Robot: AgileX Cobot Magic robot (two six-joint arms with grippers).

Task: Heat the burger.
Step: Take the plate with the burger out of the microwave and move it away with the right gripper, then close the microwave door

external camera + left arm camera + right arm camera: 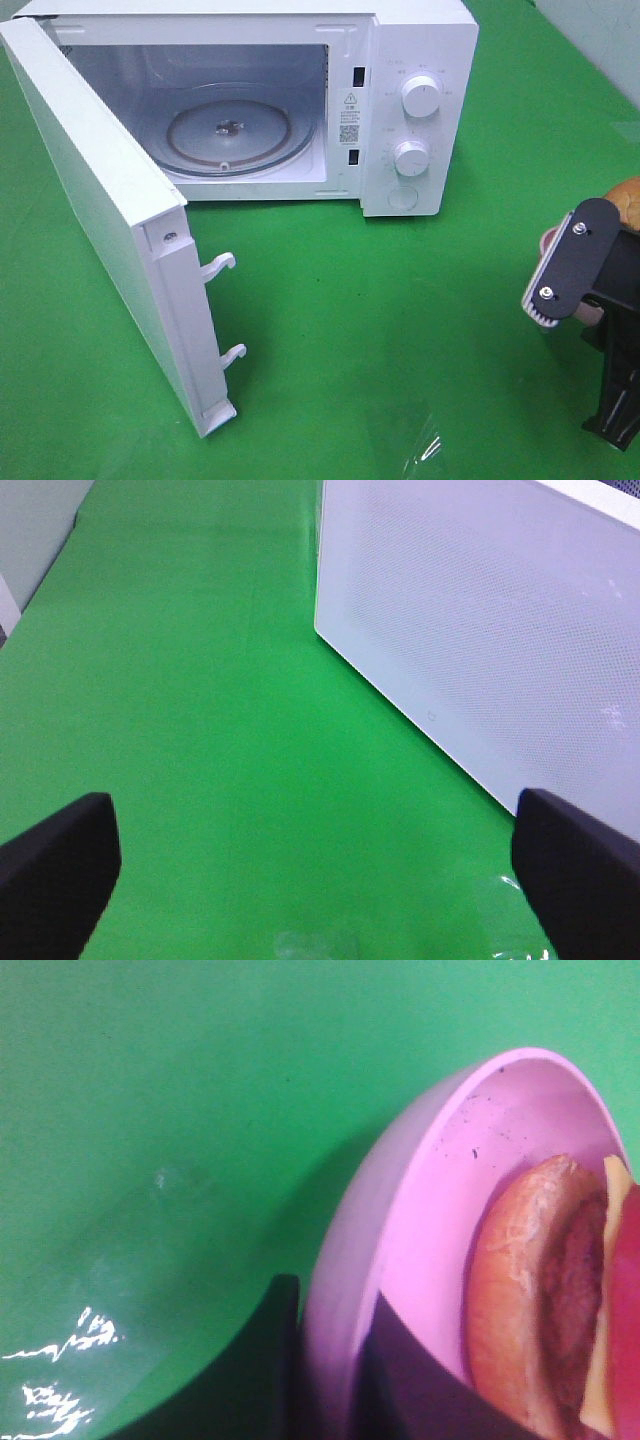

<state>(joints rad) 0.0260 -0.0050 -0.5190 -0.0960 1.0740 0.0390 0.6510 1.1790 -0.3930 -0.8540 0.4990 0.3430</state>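
The right tool (325,1380) pinches the rim of the round pink plastic plate (400,1250), one dark finger outside the rim and one inside. On that plate lies the burger (545,1300), with its golden-brown bun, dark patty, yellow cheese and red tomato, at the lower right of the right wrist frame, just beside the inner finger.

The step in hand looks like setting the plate down at the right, away from the white microwave oven (420,110), whose door (100,220) stands wide open at the left of the high frame. To do it well, keep the plate level so the burger does not slide, and set the plate down flat.

In the high view the burger shows only as a bun edge (626,195) at the far right, behind the tool, well apart from the oven.

The left tool (320,870) hangs spread wide and empty over the green counter (200,730), near the door's outer face.
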